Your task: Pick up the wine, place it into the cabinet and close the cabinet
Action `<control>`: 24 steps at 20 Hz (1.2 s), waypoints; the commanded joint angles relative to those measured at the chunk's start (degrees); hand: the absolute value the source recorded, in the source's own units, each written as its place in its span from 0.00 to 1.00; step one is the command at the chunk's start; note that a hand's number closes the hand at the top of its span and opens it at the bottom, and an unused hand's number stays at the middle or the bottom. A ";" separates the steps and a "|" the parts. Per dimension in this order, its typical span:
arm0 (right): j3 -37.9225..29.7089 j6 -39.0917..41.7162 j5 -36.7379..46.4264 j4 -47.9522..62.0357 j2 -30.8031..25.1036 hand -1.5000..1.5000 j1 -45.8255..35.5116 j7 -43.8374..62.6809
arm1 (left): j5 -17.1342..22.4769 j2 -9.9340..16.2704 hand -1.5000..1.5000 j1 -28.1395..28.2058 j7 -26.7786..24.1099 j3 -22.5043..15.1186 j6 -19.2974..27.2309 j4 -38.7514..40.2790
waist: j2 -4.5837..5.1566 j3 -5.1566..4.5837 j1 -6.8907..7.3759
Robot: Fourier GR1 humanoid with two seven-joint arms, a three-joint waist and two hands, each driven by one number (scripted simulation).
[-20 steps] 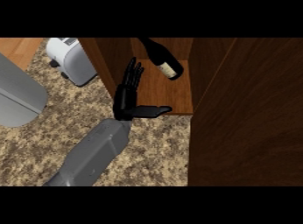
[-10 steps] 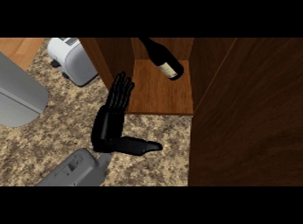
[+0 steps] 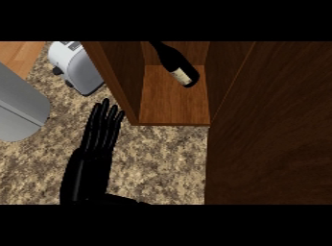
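Far left, a big grey rounded object (image 3: 9, 108) fills the edge of the view, and what it is cannot be told from here. Beside it a strip of light wooden floor (image 3: 13, 53) shows at the upper left. Next comes a white toaster (image 3: 75, 65), sitting on the speckled granite counter (image 3: 161, 158) near the cabinet's left wall.

Moving right, there is one black hand (image 3: 91, 153) low in the view, fingers (image 3: 105, 120) straight and together, pointing up toward the cabinet. It is open and grips nothing. The fingertips lie just short of the cabinet's lower left corner; whether they touch it is hard to say. Which of the robot's hands this is cannot be settled from this view alone; no second hand shows.

Then the wooden cabinet (image 3: 119, 77), open. The wine bottle (image 3: 174, 65) is already inside, lying tilted on the cabinet's shelf (image 3: 172, 103), its neck running up to the left and its labelled end down to the right, well apart from the hand.

Far right, the dark wooden cabinet door (image 3: 278, 125) stands swung out, covering the whole right side.
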 commanded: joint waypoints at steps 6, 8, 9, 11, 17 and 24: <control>4.77 11.52 -6.21 -4.62 -8.20 1.00 2.82 4.06 | -3.20 7.65 0.00 15.73 -4.42 1.93 0.68 -10.63 | -0.06 -0.05 0.31; 9.07 13.68 -2.51 -5.20 -6.23 1.00 8.33 1.09 | -2.23 11.14 0.00 18.74 -2.49 5.17 2.39 -16.74 | -0.15 0.01 0.23; 9.68 13.58 -4.57 -6.35 -6.84 1.00 8.77 3.44 | -1.75 11.10 0.00 20.35 -4.68 6.51 -0.58 -14.69 | -0.02 -0.04 -0.04; 13.84 10.28 -7.47 -7.49 -5.48 1.00 7.57 9.09 | 0.67 13.04 0.00 21.85 -5.07 11.08 -2.95 -15.77 | 0.03 -0.10 0.17; 22.36 6.59 -4.24 -9.84 -1.67 1.00 6.24 12.03 | 5.23 17.03 0.00 35.74 -9.35 18.16 -10.43 -21.49 | -0.06 -0.11 0.49; 35.21 -1.39 7.58 -8.21 5.01 1.00 -2.12 18.35 | 9.05 21.42 0.00 47.85 -12.36 27.20 -19.08 -25.60 | -0.31 -0.16 1.22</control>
